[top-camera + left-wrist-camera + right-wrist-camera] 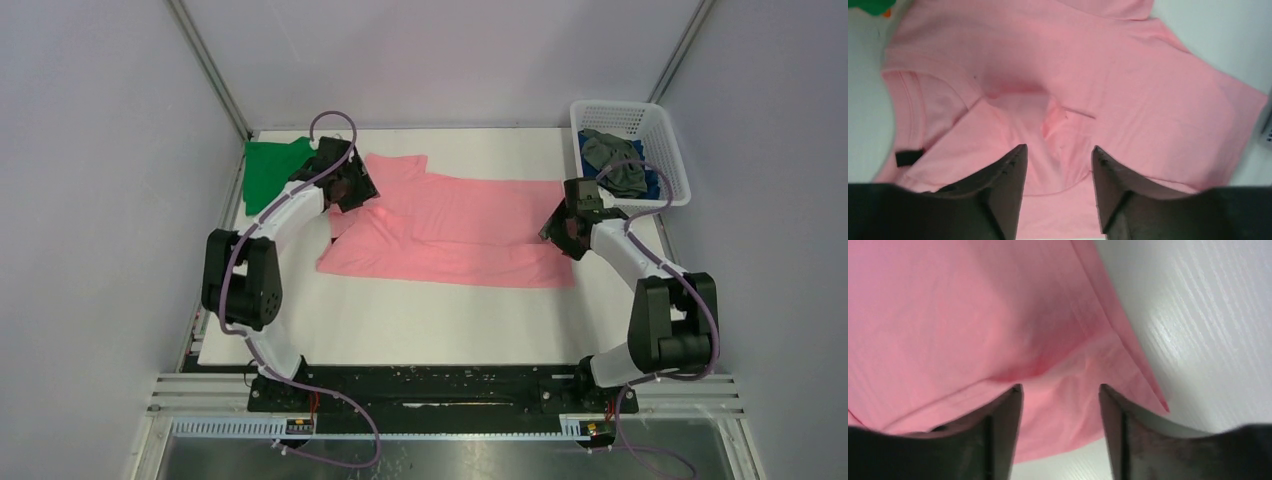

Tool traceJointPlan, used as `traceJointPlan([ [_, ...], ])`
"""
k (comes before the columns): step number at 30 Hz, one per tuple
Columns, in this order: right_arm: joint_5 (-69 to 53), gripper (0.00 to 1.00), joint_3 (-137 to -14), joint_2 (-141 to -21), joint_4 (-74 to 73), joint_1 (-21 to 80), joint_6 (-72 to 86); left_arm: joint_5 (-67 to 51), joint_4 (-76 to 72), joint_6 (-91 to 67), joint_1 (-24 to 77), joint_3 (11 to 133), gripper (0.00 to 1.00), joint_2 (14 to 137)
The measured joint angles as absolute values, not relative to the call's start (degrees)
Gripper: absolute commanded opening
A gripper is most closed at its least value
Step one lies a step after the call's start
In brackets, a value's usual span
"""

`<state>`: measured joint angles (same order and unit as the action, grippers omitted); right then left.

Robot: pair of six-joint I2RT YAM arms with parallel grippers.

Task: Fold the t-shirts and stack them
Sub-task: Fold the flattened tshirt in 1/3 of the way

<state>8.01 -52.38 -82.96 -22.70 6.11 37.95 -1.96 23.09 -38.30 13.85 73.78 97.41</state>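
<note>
The pink t-shirt [450,228] lies spread across the middle of the white table, partly folded lengthwise, collar end to the left. My left gripper [352,192] is open over its collar end; in the left wrist view the gripper [1058,154] has pink cloth [1098,75] between and below the fingers. My right gripper [560,232] is open over the shirt's right hem; in the right wrist view the pink hem corner [1068,390] is to the right of the fingers. A green t-shirt [270,170] lies at the back left.
A white lattice basket [668,150] at the back right holds grey [615,165] and blue cloth. Frame posts and grey walls enclose the table. The black base rail runs along the near edge.
</note>
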Motion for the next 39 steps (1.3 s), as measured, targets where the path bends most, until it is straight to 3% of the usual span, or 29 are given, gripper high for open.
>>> traceJointPlan([
  [2, 8.99, 0.92, -54.11, -85.38, -22.85, 5.8, 38.39, -1.96, 23.9, -37.89, 13.43, 76.58, 0.78, 100.64],
  [4, 9.89, 0.99, -56.14, -87.22, -23.57, 5.56, 38.59, -2.02, 25.36, -37.8, 12.97, 79.9, 0.98, 103.77],
  [9, 9.28, 1.0, -57.43, -86.61, -23.46, 5.72, 38.81, -3.68, 25.76, -37.76, 12.4, 81.06, 0.99, 104.22],
  [15, 7.27, 0.99, -53.98, -83.59, -21.63, 13.43, 38.13, -7.68, 21.87, -39.27, 12.56, 69.58, 0.99, 98.45],
  [20, 3.2, 1.0, -54.08, -87.96, -17.78, 20.88, 37.47, -9.78, 19.92, -41.12, 12.99, 63.0, 0.99, 99.22],
  [26, -0.45, 0.99, -52.53, -93.97, -16.19, 21.82, 37.21, -10.85, 16.99, -42.3, 13.04, 57.84, 0.99, 98.61],
  [32, -3.29, 0.99, -43.38, -86.3, -10.63, 22.0, 38.0, -10.59, 13.78, -42.78, 14.22, 49.01, 0.99, 91.5],
  [39, -6.55, 0.99, -30.61, -70.91, -10.79, 22.7, 39.88, -9.43, 15.0, -46.24, 19.18, 32.91, 0.99, 73.38],
])
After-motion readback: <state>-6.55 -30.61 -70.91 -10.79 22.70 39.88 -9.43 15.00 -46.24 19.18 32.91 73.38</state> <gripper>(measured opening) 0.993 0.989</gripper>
